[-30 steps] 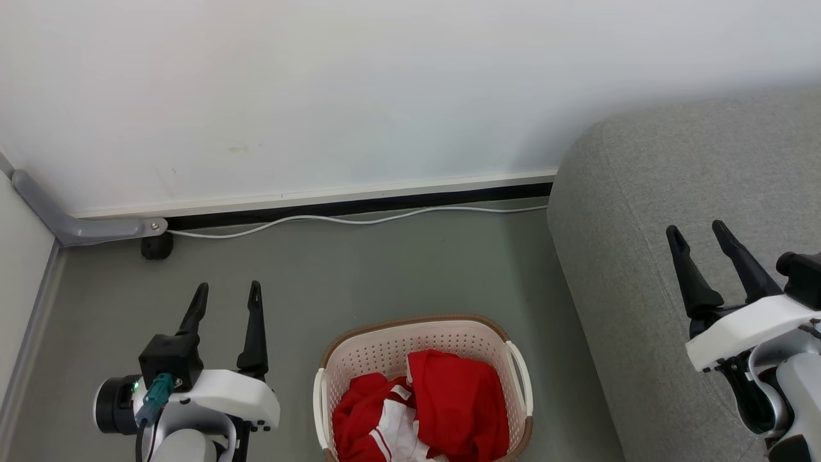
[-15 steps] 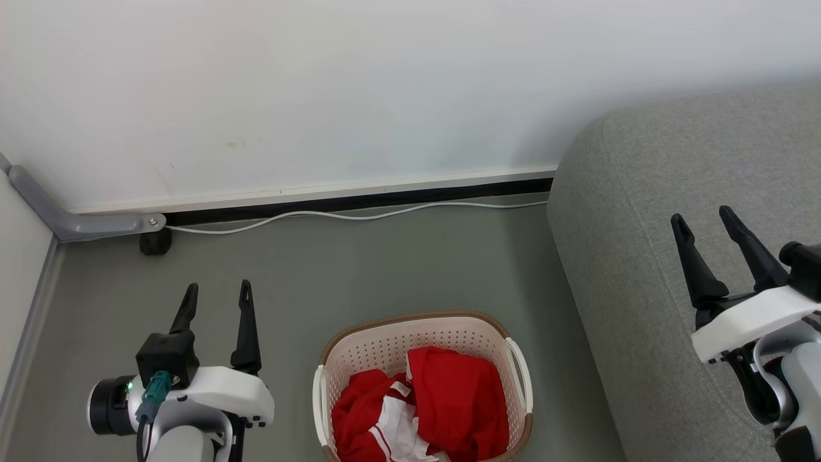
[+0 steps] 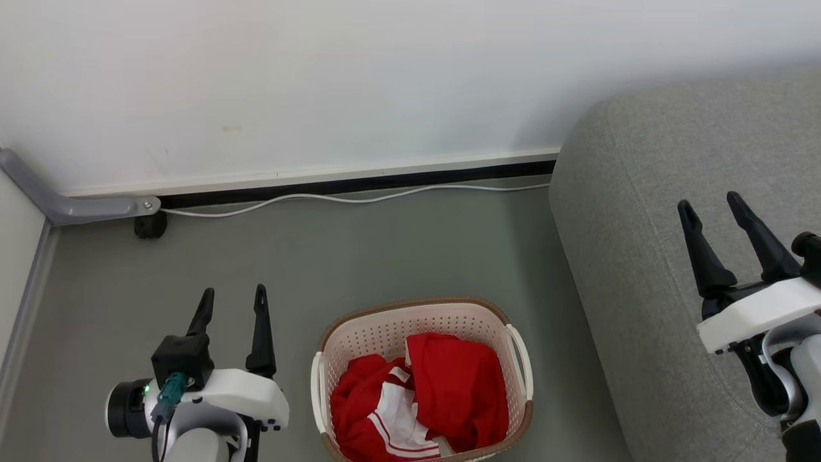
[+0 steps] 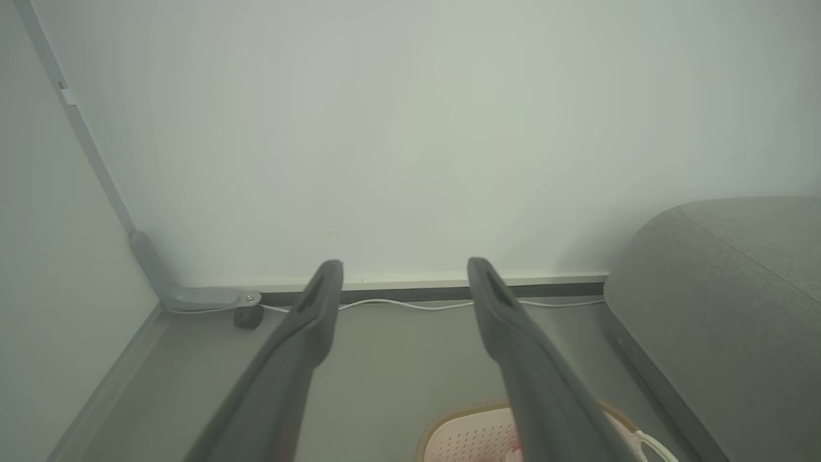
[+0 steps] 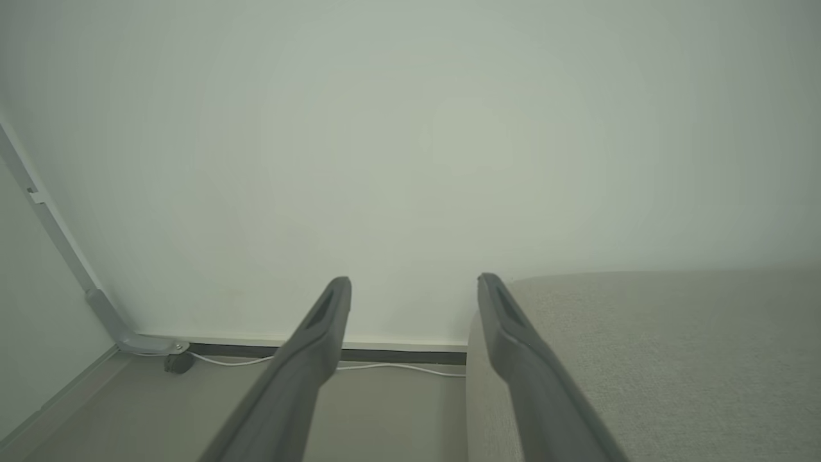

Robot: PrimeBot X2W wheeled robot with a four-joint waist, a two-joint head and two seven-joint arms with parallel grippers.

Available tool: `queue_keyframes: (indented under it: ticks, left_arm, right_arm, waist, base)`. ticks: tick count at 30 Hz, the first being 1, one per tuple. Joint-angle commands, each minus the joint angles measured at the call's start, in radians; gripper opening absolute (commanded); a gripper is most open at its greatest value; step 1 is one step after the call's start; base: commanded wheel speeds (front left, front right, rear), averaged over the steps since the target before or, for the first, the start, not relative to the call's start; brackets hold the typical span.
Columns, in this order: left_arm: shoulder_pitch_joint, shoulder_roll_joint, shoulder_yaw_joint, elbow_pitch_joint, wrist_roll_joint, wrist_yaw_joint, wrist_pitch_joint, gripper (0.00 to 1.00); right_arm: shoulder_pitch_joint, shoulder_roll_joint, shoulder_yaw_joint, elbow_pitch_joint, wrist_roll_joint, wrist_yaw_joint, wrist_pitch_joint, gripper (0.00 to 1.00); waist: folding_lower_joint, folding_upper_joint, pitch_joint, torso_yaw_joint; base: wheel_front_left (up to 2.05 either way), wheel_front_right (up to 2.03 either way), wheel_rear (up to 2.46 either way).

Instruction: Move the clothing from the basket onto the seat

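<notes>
Clothing (image 3: 449,385) still in the basket (image 3: 410,303)
View has tipped toward the basket; left gripper (image 3: 233,292) and right gripper (image 3: 709,200) flank it, spread, empty.

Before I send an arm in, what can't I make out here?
Garment count: head view, the clothing is bunched, top folds hide the rest.
Near end of the basket: head view, cut by the bottom edge.
The white label: head view, too small to read.
Extent of the seat: head view, cut by right edge.
</notes>
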Motion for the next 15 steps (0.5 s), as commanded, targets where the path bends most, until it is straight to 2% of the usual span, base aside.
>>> queue_keyframes:
  ticks: [1, 15]
  left_arm:
    - [-0.052, 0.01, 0.016, -0.025, -0.015, 0.015, -0.01, 1.0]
    - [-0.11, 0.01, -0.212, -0.061, -0.126, 0.167, -0.01, 1.0]
  right_arm:
    - [-0.014, -0.03, 0.0, -0.037, 0.002, 0.004, -0.014, 1.0]
    - [-0.007, -0.138, -0.067, -0.22, 0.035, 0.004, -0.014, 1.0]
  waist:
    - [0.0, -0.0001, 0.023, 0.0]
    - [0.0, -0.0001, 0.25, 0.002]
  base:
    - [0.0, 0.0, 0.0]
    - [0.0, 0.0, 0.0]
